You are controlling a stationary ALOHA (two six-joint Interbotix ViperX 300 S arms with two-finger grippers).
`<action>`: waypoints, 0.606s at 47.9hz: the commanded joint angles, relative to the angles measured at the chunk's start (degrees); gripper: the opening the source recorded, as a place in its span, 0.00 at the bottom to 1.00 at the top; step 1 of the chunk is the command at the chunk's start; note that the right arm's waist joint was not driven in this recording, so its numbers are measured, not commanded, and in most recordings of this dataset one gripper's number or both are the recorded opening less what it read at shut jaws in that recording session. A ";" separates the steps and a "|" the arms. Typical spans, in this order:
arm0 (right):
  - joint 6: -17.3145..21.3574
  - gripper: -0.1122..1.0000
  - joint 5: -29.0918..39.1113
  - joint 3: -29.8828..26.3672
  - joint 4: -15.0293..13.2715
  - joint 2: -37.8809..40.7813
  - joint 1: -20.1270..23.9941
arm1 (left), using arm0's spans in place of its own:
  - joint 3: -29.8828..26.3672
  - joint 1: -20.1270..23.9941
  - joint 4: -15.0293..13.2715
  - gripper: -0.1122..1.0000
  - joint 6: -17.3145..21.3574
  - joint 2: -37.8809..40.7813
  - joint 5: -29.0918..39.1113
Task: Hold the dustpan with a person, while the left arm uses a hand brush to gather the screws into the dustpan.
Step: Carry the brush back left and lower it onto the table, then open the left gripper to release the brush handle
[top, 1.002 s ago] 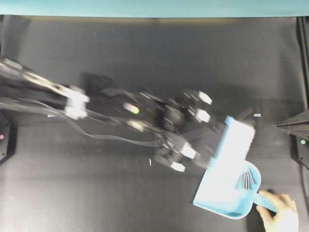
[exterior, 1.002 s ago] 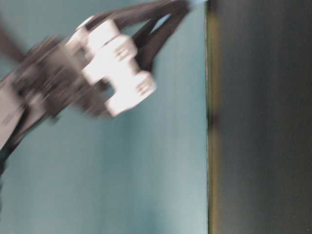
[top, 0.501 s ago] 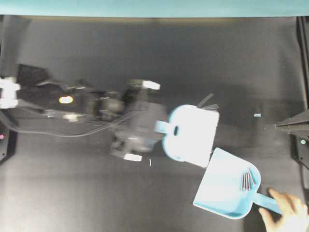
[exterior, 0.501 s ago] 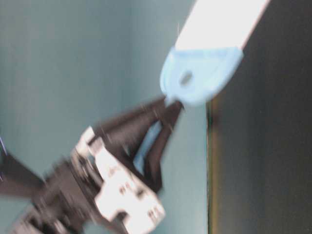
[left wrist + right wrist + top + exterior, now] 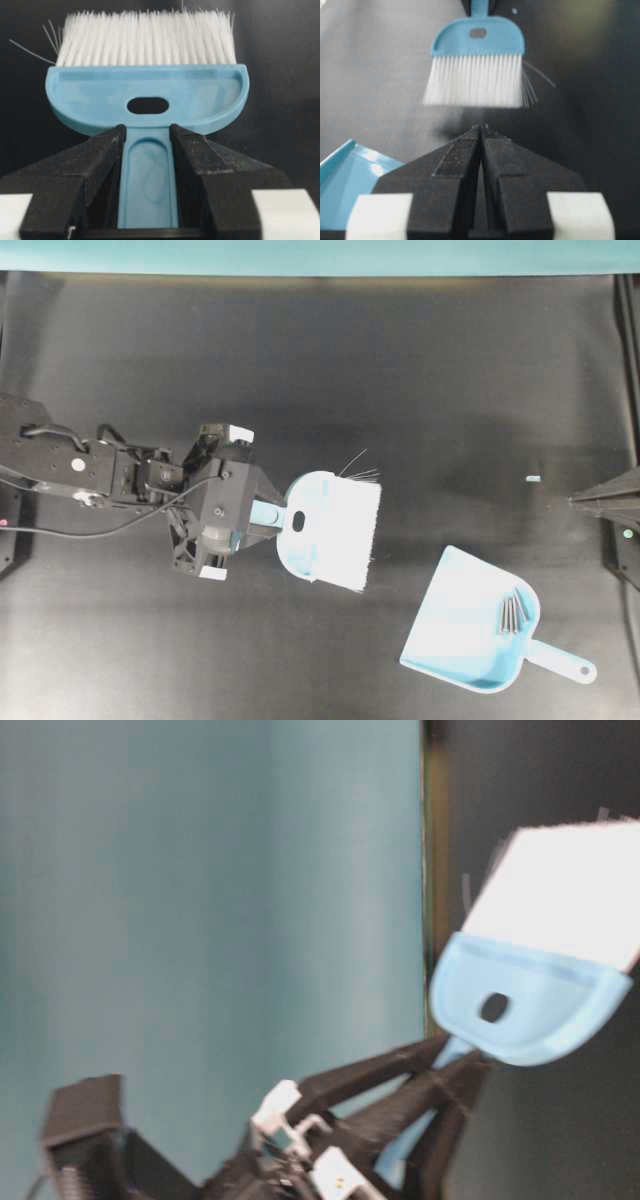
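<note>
the black robot left arm with cables and white fittings (image 5: 110,475) reaches from the left over the dark matte table (image 5: 300,350). its two-fingered left gripper (image 5: 262,518) pinches the thin handle of the light blue plastic hand brush with wide whitish bristles (image 5: 335,530), in the middle of the table and well apart from the pan. the light blue plastic scoop-shaped dustpan (image 5: 470,625) lies at the lower right, its flat edge toward the brush. inside it, near the back rim, the thin silver-grey metal screws (image 5: 511,612) lie together in a small bunch. the left wrist view shows the oval hole in the brush head and some stray bristles. the right wrist view shows the pointed black right gripper (image 5: 481,131) with its fingers pressed together, a corner of the pan beside it.
</note>
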 commanded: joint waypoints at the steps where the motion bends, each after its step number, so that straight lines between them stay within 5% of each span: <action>1: 0.09 0.10 -0.53 -0.26 0.09 0.26 0.00 | 1.14 0.18 0.09 0.37 -0.18 0.88 -3.60; 26: 0.09 0.10 -0.62 -0.18 0.09 0.26 0.00 | 4.22 0.79 0.09 0.38 -5.19 2.72 -6.86; 29: 0.09 0.10 -0.53 -0.26 0.09 0.26 0.00 | 4.22 0.62 0.00 0.45 -5.19 2.72 -6.86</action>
